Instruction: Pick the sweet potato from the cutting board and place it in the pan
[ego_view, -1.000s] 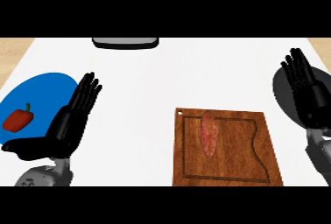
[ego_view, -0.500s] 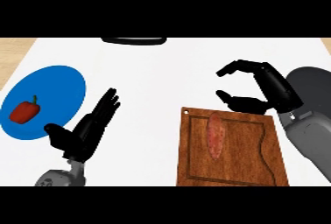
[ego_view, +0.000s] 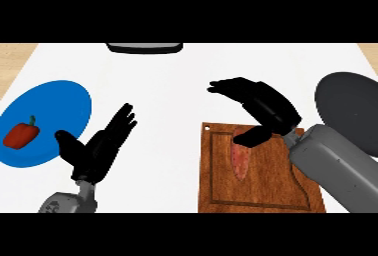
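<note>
A long reddish sweet potato (ego_view: 241, 160) lies lengthwise on the wooden cutting board (ego_view: 258, 192) at the lower right. My right hand (ego_view: 264, 107) hovers over the board's far end, fingers spread and curved, thumb just above the potato's far tip; it holds nothing. The dark grey pan (ego_view: 351, 105) shows at the right edge, partly behind my right forearm. Left of the board, my left hand (ego_view: 100, 145) stands open with fingers up.
A blue plate (ego_view: 52, 107) at the left carries a red bell pepper (ego_view: 21, 135). A dark grey object (ego_view: 144, 47) sits at the counter's far edge. The wooden counter rim shows at the far corners.
My right hand has swung in from the right and down to the board's far end, over the sweet potato. The view is about the same, with the pan still in sight. My left hand has tilted slightly.
</note>
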